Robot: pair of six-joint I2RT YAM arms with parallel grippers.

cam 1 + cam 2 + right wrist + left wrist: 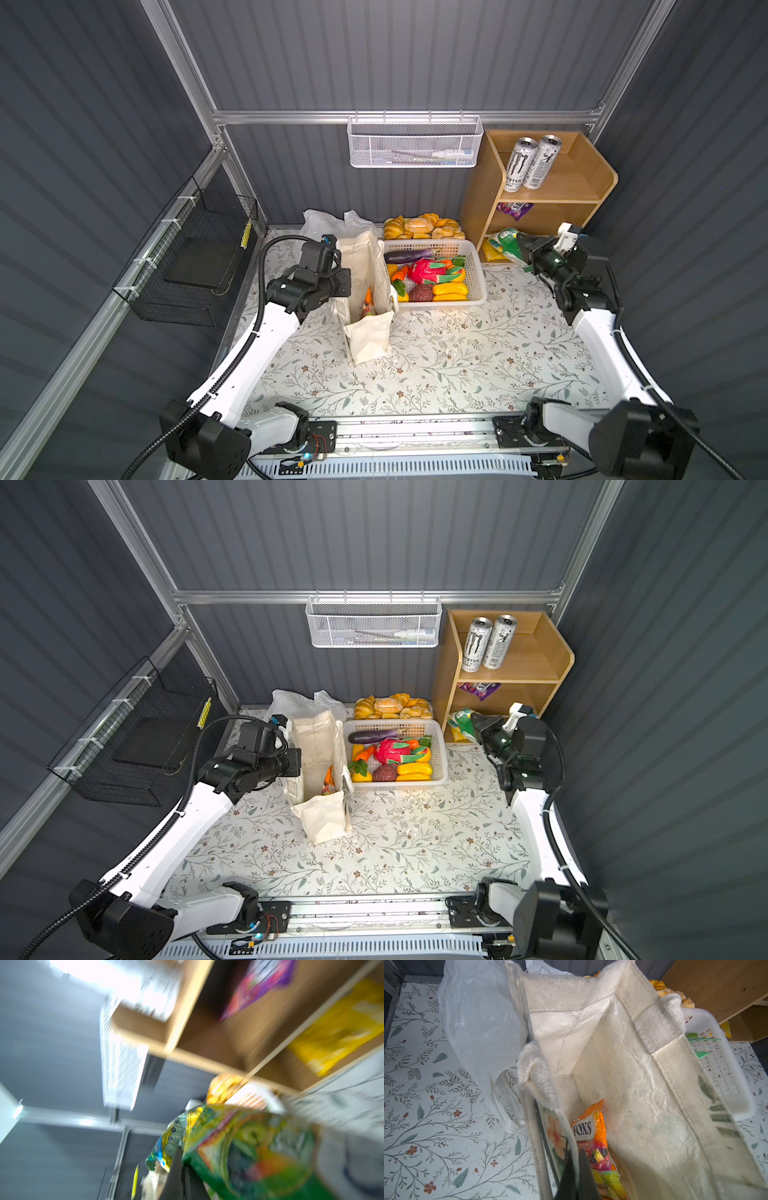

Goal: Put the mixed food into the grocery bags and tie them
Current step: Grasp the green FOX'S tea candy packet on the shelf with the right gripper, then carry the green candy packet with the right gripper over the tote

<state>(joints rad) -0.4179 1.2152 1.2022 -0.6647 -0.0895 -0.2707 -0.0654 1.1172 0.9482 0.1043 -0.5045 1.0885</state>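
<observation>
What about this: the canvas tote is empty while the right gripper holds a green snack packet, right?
No. The canvas tote is not empty: the left wrist view shows an orange Fox's candy packet inside. The right gripper does hold a green snack packet.

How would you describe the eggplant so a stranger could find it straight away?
Find the white plastic basket at the back of the floral table. The eggplant lies along its far edge: long, dark purple, unlike the red, orange and yellow pieces nearer.
</observation>
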